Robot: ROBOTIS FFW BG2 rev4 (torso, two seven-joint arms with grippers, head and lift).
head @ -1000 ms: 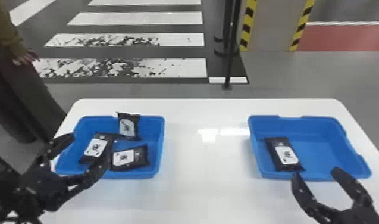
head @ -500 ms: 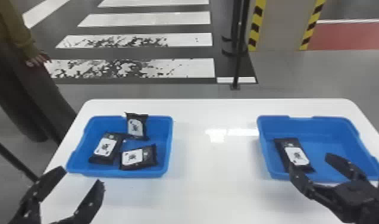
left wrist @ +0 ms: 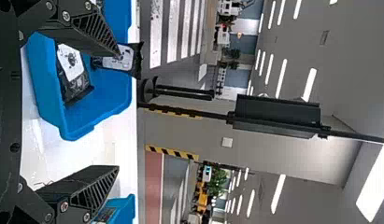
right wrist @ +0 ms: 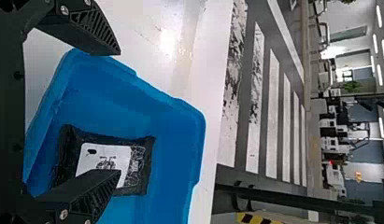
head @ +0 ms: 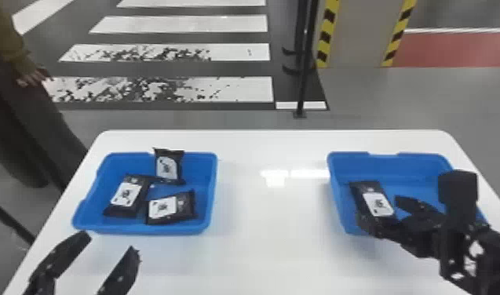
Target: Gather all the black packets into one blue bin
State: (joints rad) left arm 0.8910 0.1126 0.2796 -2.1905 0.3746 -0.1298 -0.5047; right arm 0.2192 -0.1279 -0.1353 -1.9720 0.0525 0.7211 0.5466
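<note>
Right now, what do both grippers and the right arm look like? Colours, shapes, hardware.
Left gripper and right gripper look alike: matte black, two wedge-shaped fingers each, narrowing toward the tip, with slanted ribs along the sides and round silver screw heads near the base. The right arm is black too, jointed, with a blocky section.
</note>
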